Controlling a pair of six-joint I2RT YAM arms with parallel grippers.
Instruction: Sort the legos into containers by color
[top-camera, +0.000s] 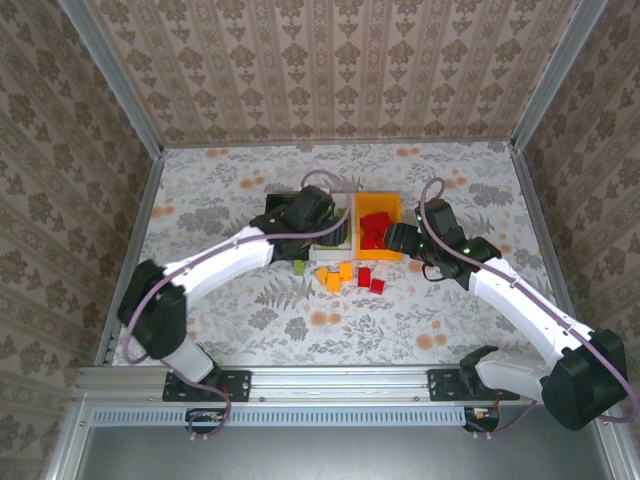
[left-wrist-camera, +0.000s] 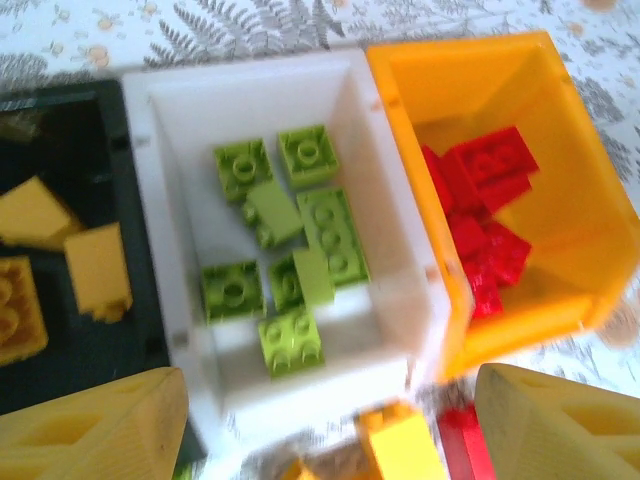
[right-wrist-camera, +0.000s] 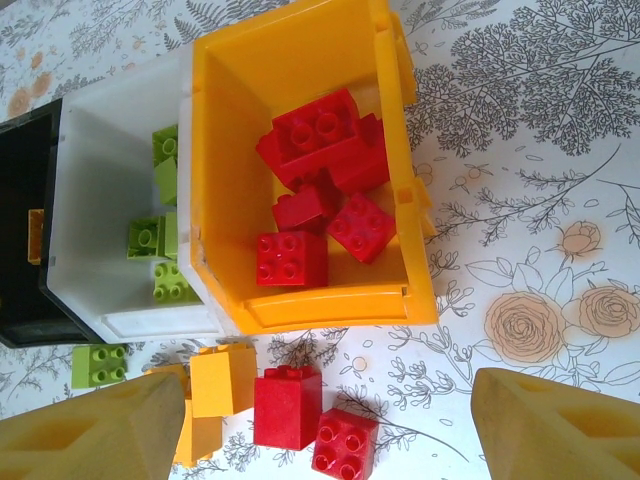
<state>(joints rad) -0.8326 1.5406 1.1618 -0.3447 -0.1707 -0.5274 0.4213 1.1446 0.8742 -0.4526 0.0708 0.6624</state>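
Note:
Three bins stand side by side: black (left-wrist-camera: 90, 350), white (left-wrist-camera: 180, 120) and orange (left-wrist-camera: 560, 230). Several green legos (left-wrist-camera: 320, 230) lie in the white bin, red ones (right-wrist-camera: 320, 130) in the orange bin and yellow ones (left-wrist-camera: 95, 265) in the black bin. In front of the bins lie loose legos: two red (right-wrist-camera: 288, 405), several orange-yellow (right-wrist-camera: 222, 378) and a green one (right-wrist-camera: 100, 363). My left gripper (left-wrist-camera: 330, 430) hovers open over the white bin's near wall, holding nothing. My right gripper (right-wrist-camera: 325, 430) is open above the right side of the orange bin.
The table (top-camera: 450, 330) has a floral cloth and metal-framed, wallpapered walls on three sides. The left arm (top-camera: 215, 262) reaches in over the black bin; the right arm (top-camera: 520, 300) comes in from the right. Open cloth lies to the right of the orange bin (top-camera: 380, 205).

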